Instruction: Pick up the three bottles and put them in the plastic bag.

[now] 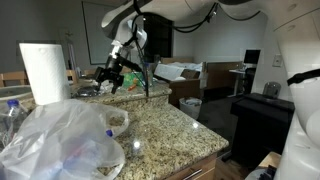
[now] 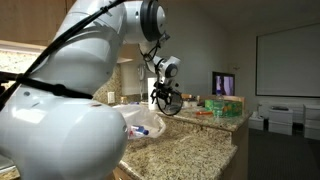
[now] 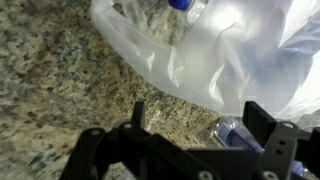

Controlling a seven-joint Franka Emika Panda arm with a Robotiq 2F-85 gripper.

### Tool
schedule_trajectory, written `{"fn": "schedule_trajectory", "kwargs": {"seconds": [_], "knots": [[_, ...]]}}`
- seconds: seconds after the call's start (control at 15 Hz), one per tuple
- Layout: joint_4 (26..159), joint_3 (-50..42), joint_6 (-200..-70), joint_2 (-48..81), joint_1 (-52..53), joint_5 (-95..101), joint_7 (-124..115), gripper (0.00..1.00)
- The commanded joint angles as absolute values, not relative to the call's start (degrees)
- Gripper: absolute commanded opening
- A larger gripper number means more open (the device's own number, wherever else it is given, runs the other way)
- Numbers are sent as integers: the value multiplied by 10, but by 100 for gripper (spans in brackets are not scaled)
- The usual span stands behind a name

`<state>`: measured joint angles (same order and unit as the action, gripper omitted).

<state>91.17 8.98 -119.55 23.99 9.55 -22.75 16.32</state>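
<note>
White translucent bag (image 3: 230, 50) spread across 12 to 2 o'clock in the wrist view; at its top edge one bottle (image 3: 180, 4) showed only a blue cap, cut off. A second bottle (image 3: 232, 130) lay blurred at 3 o'clock beside the gripper (image 3: 200, 122), jaws spread and empty.

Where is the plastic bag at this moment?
In an exterior view the plastic bag lies at the lower left on the granite counter, in front of the paper-towel roll.
</note>
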Motion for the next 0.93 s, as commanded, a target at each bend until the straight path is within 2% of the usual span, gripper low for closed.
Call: {"fn": "schedule_trajectory", "kwargs": {"seconds": [0.0,0.33,0.67,0.87], "knots": [[974,78,-1189,153,77,-153,160,100],[1043,37,-1119,43,47,-38,158,100],[1086,14,-987,-32,27,36,133,100],[1110,7,-1005,-62,21,54,101,100]]}}
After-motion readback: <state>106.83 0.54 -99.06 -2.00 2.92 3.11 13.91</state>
